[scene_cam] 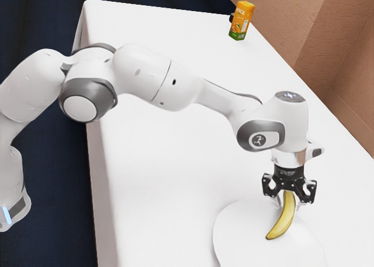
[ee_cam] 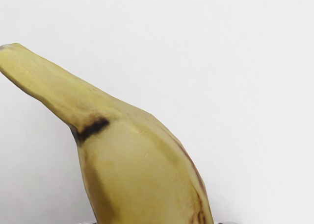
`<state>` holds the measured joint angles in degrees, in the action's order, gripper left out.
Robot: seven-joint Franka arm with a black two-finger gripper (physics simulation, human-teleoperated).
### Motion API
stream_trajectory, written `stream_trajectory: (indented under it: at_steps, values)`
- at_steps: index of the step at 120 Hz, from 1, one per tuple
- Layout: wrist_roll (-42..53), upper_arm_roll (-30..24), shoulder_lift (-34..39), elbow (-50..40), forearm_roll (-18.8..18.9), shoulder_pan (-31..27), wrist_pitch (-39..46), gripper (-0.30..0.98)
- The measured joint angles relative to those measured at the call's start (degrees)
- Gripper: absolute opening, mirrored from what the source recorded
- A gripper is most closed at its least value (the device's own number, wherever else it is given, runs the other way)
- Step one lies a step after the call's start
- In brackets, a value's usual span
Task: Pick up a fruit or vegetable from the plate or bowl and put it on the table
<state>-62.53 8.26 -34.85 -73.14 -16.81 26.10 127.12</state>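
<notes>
Since I can't tell whether the jaws grip the banana [scene_cam: 283, 221], at one o'clock over the plate [scene_cam: 239, 238] in the exterior view, the gripper [scene_cam: 289, 203] should pinch it firmly, then rise straight.

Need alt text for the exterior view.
A white robot arm reaches from the exterior view's left, its black gripper at one end of a banana over a white plate on a white table. An orange-and-green carton stands near the table's far edge.
</notes>
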Motion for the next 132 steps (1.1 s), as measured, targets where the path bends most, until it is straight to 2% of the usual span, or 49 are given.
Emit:
stream_trajectory:
  at_steps: [14,77,111,132]
  values:
    - [0.14,0.00,-0.22,0.07,0.06,-0.01,-0.08,0.24]
    - [1.38,1.16,2.69,0.60,0.23,-0.30,-3.05,0.17]
    - [1.61,7.86,9.62,0.53,0.30,-0.55,-9.90,0.17]
    - [1.73,15.05,12.51,0.46,0.30,-0.65,-15.55,0.16]
